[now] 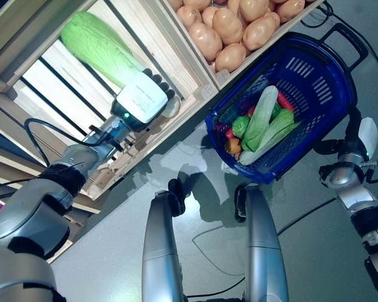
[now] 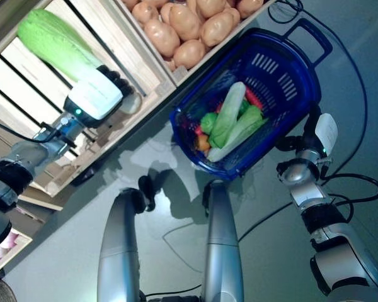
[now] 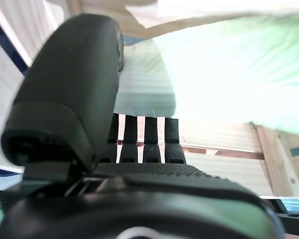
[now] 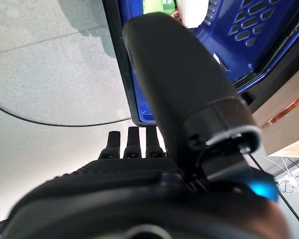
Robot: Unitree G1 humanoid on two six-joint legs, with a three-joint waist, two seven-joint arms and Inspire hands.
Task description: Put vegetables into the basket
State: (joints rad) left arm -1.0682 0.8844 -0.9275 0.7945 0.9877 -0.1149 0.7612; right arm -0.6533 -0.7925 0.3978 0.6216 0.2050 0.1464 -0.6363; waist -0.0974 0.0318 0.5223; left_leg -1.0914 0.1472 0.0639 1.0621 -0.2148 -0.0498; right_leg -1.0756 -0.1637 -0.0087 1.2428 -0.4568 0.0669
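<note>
Cabbage [image 1: 97,47]: lies in the slatted wooden crate [image 1: 47,82], beside the potatoes [image 1: 230,25].
Left hand [image 1: 142,97]: at the cabbage's lower end, fingers over it.
Basket [image 1: 315,100]: blue, on the floor below the crate, already holding vegetables [image 1: 261,123].
Right hand [image 2: 312,141]: open beside the basket's rim.

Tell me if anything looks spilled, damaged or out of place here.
Nothing stands out. The vegetables lie inside the blue basket, the potatoes sit in their crate, and the left hand is at the cabbage on the shelf.
</note>
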